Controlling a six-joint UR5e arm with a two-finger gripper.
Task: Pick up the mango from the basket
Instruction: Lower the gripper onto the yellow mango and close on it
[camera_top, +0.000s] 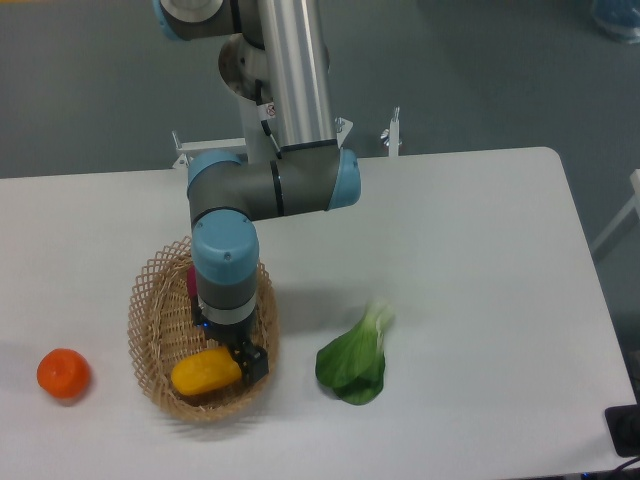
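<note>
The yellow-orange mango lies in the front part of the oval wicker basket. My gripper hangs straight down into the basket over the mango's right end, and its wrist covers that end. The fingers are hidden under the wrist, so whether they are open or shut does not show. A dark purple-red sweet potato peeks out in the basket behind the arm, mostly hidden.
A round orange tangerine sits on the white table left of the basket. A green leafy bok choy lies to the right of the basket. The table's front edge runs close below the basket.
</note>
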